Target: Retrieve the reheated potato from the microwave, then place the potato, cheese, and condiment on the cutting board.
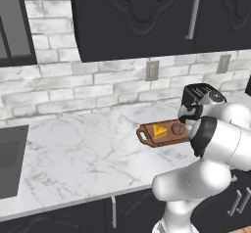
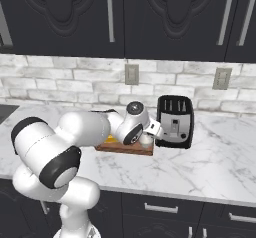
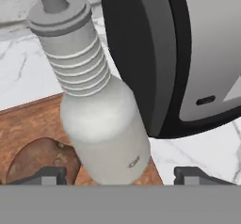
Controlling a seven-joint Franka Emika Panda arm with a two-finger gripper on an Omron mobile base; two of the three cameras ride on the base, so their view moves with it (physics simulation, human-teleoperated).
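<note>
Item: condiment bottle (image 3: 101, 124) upright on cutting board (image 3: 33, 119) beside potato (image 3: 40, 159) — gripper (image 3: 120, 176) open, 2 fingers flanking it. Risk: retreating fingertip clips bottle, toppling it.

The arm (image 1: 211, 149) is built of smooth, glossy white rounded shells, bulging like fat tubes and joined at black bands that ring each joint. A round grey cap with a darker centre closes the end of one joint near the wrist (image 2: 134, 108). At the hand, two small dark grey, squared finger tips (image 3: 47, 175) show.
</note>
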